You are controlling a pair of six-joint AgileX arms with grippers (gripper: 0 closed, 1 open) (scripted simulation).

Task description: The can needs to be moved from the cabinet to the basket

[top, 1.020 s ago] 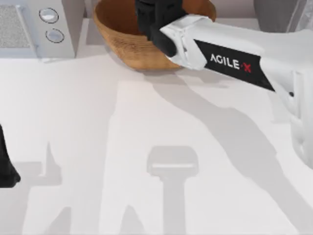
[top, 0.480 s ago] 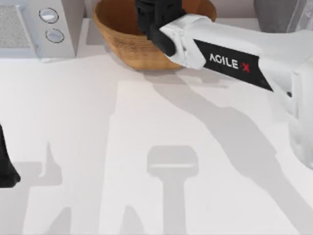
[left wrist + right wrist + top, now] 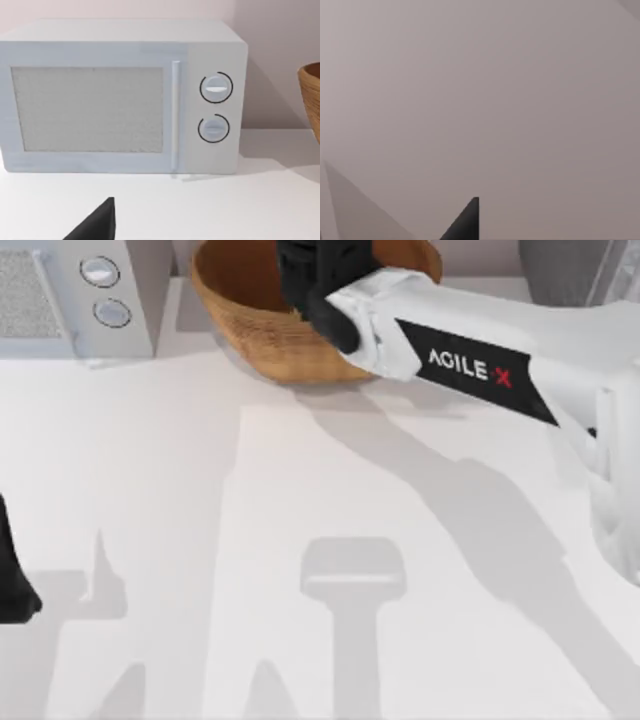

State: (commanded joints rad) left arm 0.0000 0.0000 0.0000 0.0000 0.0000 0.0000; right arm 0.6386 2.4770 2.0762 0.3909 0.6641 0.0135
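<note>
— Since half a second ago the right arm (image 3: 470, 355) has barely shifted: its white forearm has edged a shade toward the top view's upper left, and the right gripper (image 3: 322, 275) still hangs over the basket (image 3: 250, 325).

— And the can?

— It cannot be made out; the black wrist covers the basket's middle, so whether the fingers are spread or closed on anything cannot be told. The cabinet (image 3: 560, 270) sits at the table's far right corner.

— Risks?

— Likely a release from too high: a smooth, hard cylinder could bounce off the curved wicker wall, or the wrist could clip the ribbed rim (woven, light, probably easy to nudge).

— The left gripper (image 3: 15, 580)?

— Parked at the table's (image 3: 200, 540) left edge, facing the boxy white microwave (image 3: 125, 95).
</note>
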